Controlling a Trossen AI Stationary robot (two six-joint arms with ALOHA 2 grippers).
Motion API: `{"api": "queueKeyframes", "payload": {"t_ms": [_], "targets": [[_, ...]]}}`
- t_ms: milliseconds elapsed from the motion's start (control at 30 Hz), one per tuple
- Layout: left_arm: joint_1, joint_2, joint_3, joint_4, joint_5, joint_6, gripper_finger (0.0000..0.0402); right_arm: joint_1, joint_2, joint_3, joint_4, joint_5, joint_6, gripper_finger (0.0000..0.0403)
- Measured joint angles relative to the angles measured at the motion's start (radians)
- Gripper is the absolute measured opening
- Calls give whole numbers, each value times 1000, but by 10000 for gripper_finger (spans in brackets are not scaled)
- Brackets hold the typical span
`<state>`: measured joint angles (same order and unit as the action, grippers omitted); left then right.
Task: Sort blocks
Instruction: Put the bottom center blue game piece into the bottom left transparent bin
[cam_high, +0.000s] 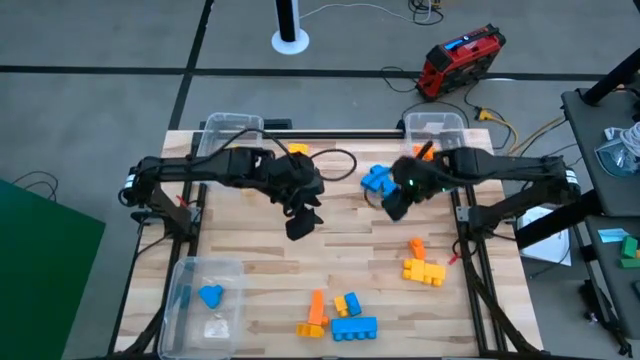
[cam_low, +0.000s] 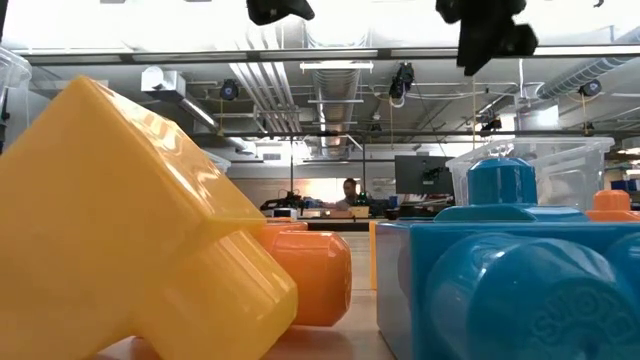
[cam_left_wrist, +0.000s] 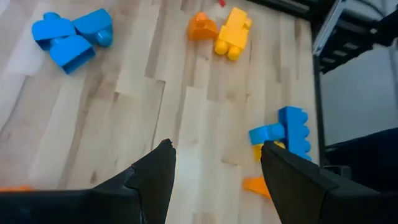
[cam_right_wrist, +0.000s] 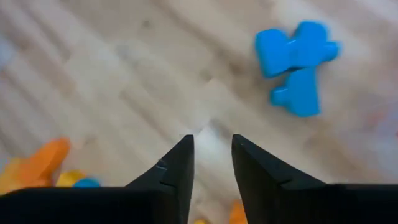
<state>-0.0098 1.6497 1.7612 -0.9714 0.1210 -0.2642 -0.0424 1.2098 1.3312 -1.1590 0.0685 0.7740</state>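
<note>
I have both arms reaching in over the middle of the wooden bench (cam_high: 250, 270). The left pincer (cam_high: 303, 224) hangs above bare planks just left of centre, its fingers (cam_left_wrist: 158, 174) spread wide with nothing between them. The right pincer (cam_high: 395, 205) sits a little to the right of it, close beside the blue cluster (cam_high: 377, 179); its fingers (cam_right_wrist: 180, 165) stand slightly apart, a narrow gap with only wood showing through, so it grips nothing.

The blocks lie scattered in groups. Toward the far right of the bench I see the blue cluster of blocks, which my right wrist camera also catches as a blue clump (cam_right_wrist: 295, 59) on the wood ahead of that pincer. At the near right lie a yellow block (cam_high: 424, 271) and a small orange block (cam_high: 416, 245) just beyond it. Along the near edge, around the middle, sit an upright orange block (cam_high: 316, 310), a flat blue brick (cam_high: 354, 327) and a small blue-and-yellow piece (cam_high: 348, 304) close together. One orange block (cam_high: 297, 150) rests at the far edge near the far-left bin (cam_high: 222, 128); another orange piece (cam_high: 424, 152) shows at the far-right bin (cam_high: 436, 124).

The near-left clear bin (cam_high: 190, 275) holds a single blue block (cam_high: 210, 295).

From bench height, a big yellow block (cam_low: 120, 220), an orange one (cam_low: 310, 270) and a blue brick (cam_low: 520, 270) fill the foreground, and a person (cam_low: 349, 190) is visible far back in the room.
</note>
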Motion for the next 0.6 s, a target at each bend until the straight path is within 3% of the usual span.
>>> {"api": "queueKeyframes", "payload": {"t_ms": [200,433,600], "targets": [[-41,1,-23,1,-35,-2,213,211,2,-5,87,-21,30,43],[-96,1,-23,2,-129,-13,213,428,3,-87,410,-21,-16,11],[-122,1,-23,3,-163,-13,213,500,3,-212,641,-19,3,9]]}}
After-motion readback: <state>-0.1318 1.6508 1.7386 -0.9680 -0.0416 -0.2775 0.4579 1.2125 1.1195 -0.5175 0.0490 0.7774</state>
